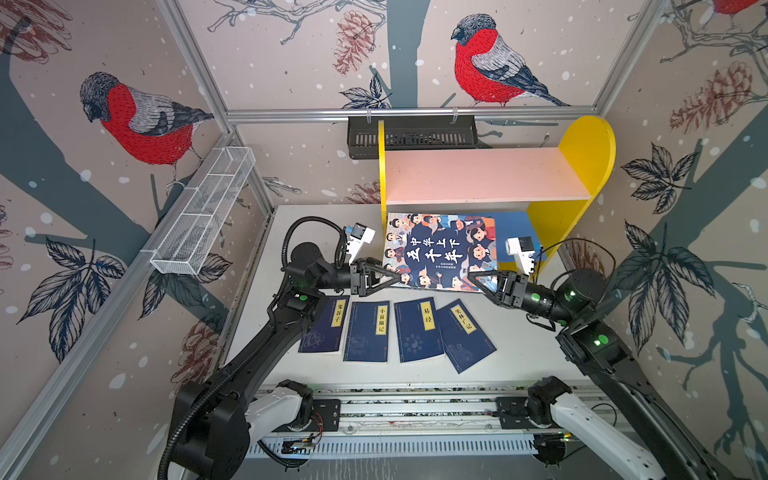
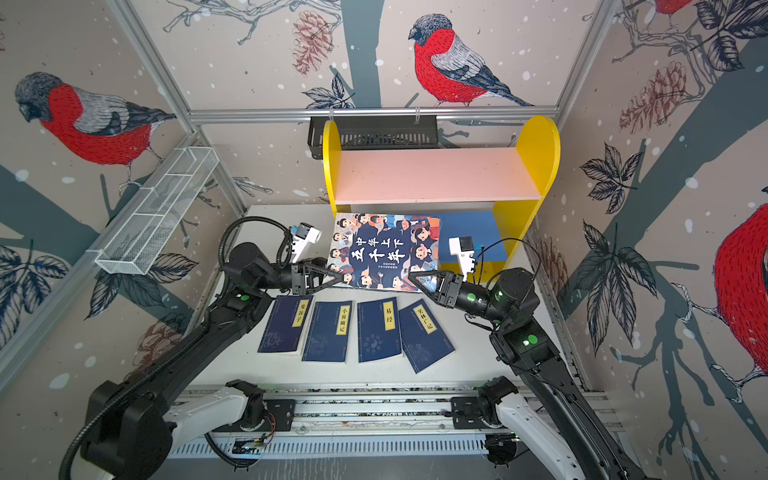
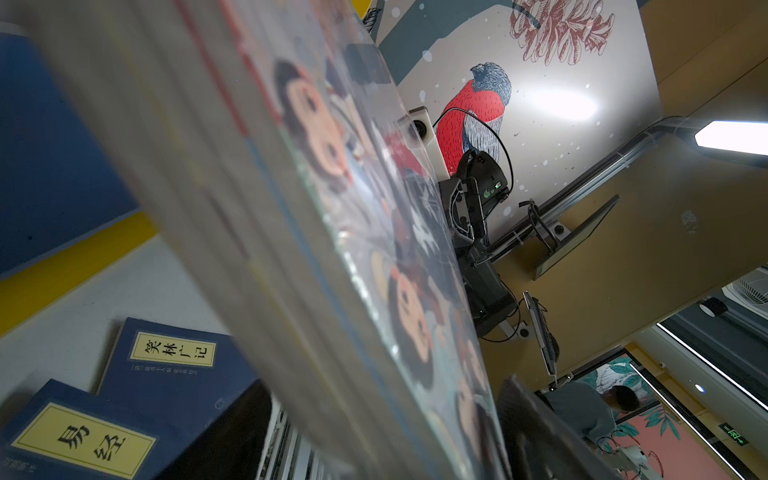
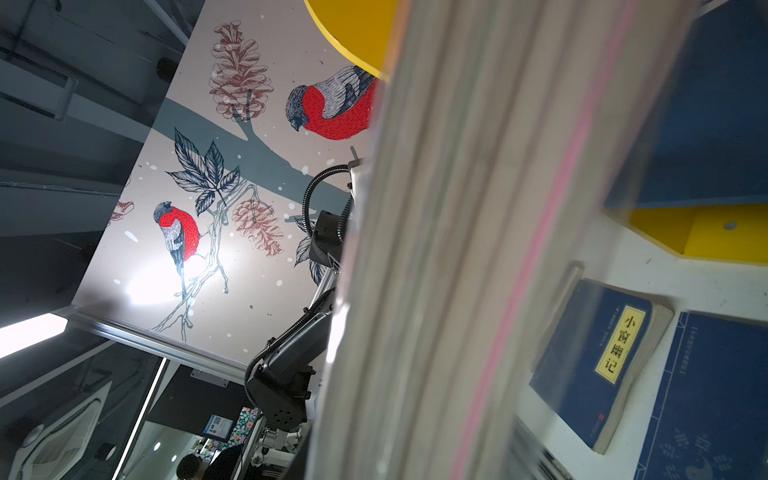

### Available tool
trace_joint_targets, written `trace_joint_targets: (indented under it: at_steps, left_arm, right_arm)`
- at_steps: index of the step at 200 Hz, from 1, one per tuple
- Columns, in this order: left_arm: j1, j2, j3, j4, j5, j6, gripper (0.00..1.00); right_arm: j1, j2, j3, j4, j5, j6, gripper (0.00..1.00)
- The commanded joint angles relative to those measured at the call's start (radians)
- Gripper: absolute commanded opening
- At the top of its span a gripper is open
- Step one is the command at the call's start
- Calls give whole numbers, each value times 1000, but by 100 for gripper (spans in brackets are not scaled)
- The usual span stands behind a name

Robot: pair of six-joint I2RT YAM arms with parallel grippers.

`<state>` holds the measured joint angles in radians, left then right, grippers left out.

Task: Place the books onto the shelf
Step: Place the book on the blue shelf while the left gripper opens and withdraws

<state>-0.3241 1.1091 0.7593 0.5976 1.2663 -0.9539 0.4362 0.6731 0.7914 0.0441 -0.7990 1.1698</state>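
To the left of the shelf [image 1: 582, 166], a white wire basket [image 1: 203, 212] hangs on the side wall. The left hand [image 1: 397, 276] stands in front of the shelf's left end, at the near left corner of the cartoon-cover book [image 1: 440, 249]. In the left wrist view its fingers [image 3: 536, 424] are spread, with the book's page edge between them and a gap showing on one side. This hand is open and clamps nothing. Four navy paperbacks [image 1: 368, 332] lie flat in a row on the table [image 1: 532, 353], further out in front of the shelf, the rightmost turned at an angle. The cartoon-cover book is cover up and tilted, raised clear of the paperbacks. Its far edge is at the blue lower board [image 1: 513, 230], beneath the pink upper board [image 1: 482, 174]; whether it rests on the blue board cannot be told. The right hand [image 1: 473, 277], in front of the shelf's right half, is closed on the book's near right corner.
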Motion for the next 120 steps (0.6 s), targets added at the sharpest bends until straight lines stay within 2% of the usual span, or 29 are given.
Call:
trace_joint_targets:
  at_steps: [1,8,27,40,66,75,91,120]
  left_arm:
    - [34,-23,1,19,51,42,92]
    - [47,-31,1,19,66,42,97]
    - [76,-50,16,55,119,27,97]
    - [101,-57,29,147,159,-47,97]
    - [165,-52,1,665,203,-399,98]
    - [187,-48,5,797,206,-477,98]
    - [221,-46,29,772,190,-479,98]
    - [276,-45,53,679,132,-404,98]
  right_arm:
    - [2,0,57,100,-38,-59,0]
    - [1,2,72,79,-43,-74,0]
    - [1,15,124,3,-44,-120,0]
    - [1,27,150,-22,-52,-135,0]
    - [-2,53,213,-72,-52,-170,0]
    - [-3,66,241,-90,-52,-181,0]
    - [-10,93,294,-119,-52,-197,0]
    - [-31,158,402,-150,-70,-219,0]
